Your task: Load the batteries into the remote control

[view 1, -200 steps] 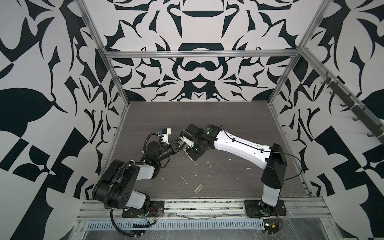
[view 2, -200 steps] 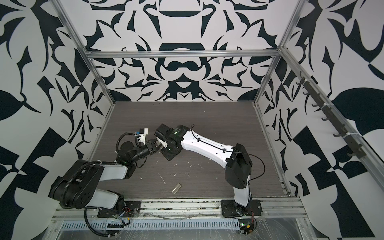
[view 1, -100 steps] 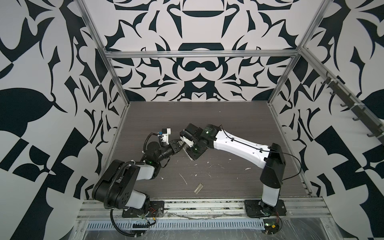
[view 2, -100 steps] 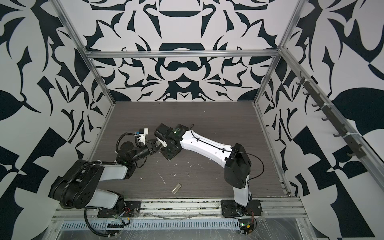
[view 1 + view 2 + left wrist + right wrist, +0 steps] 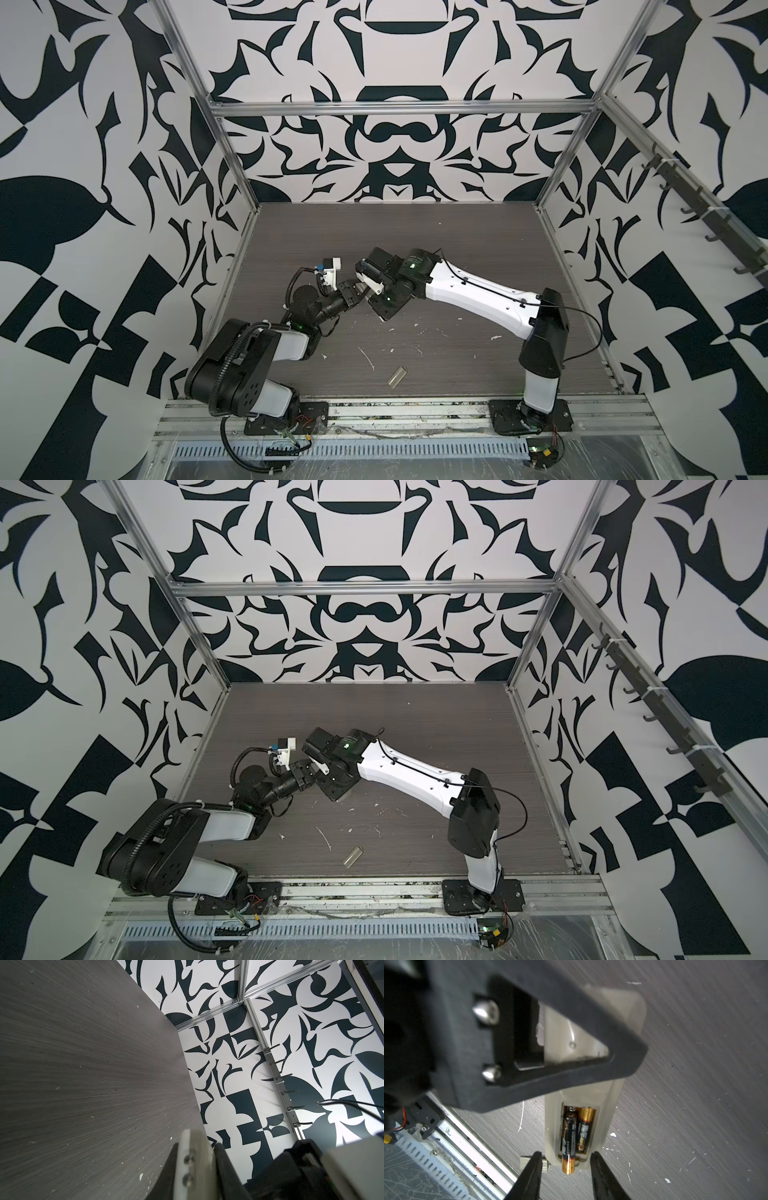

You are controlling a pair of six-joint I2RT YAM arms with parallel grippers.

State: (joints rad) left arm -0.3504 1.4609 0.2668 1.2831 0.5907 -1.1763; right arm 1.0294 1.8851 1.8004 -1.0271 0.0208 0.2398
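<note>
— So, where is the remote right now?
— I see the slim white plastic remote control [image 5: 609, 1118], beige back showing, between my two arms, a little left of the middle of the grey wood-grain table [image 5: 457, 232]. My left gripper [image 5: 197, 1157] is clamped on one end of it. Its black triangular finger [image 5: 571, 1076] crosses the back in the right wrist view.
— Which way does it point?
— Its long axis runs from the left gripper straight toward my right gripper [image 5: 566, 1155]. The open battery recess [image 5: 571, 1108] is at the right gripper's end.
— And the two small dark cylindrical batteries [image 5: 583, 1136] with gold-brown bands?
— Both lie along that axis, side by side. One battery [image 5: 584, 1128] sits inside the recess, gold band toward the left gripper. The other battery [image 5: 568, 1140] points its gold end the opposite way and pokes out past the remote's end.
— Is the right gripper holding it?
— No, its fingers [image 5: 529, 1178] are spread either side of that end, touching nothing I can see. The small loose beige rectangular cover [image 5: 397, 377] lies near the front rail [image 5: 395, 409], among white scraps [image 5: 368, 357].
</note>
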